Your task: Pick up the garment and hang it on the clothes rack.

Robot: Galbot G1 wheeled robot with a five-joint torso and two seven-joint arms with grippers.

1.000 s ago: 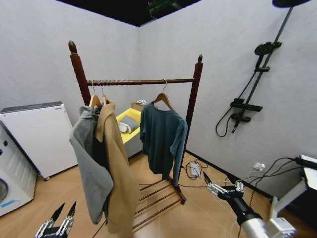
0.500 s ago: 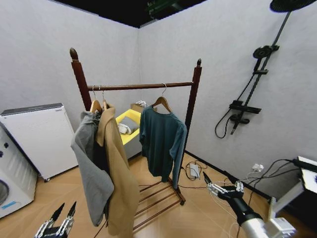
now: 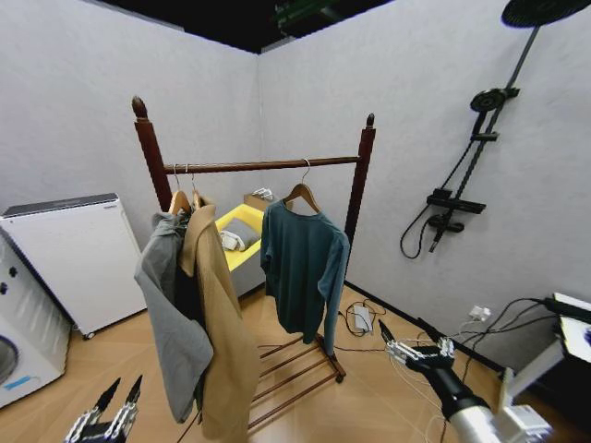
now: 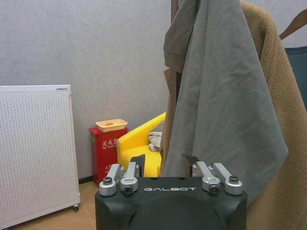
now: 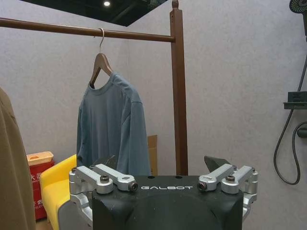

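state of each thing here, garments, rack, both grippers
dark teal long-sleeved top: hanging on the rack bar by a wooden hanger
tan coat: hanging
grey hoodie: hanging
dark wooden clothes rack: upright
left gripper: open, empty
right gripper: open, empty

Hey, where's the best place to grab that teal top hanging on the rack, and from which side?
Probably the wooden hanger, at its shoulder just under the hook, not the soft teal top, which would slip. Come from the front with the open right gripper: that side faces the robot, the rack post stands close on the top's right.
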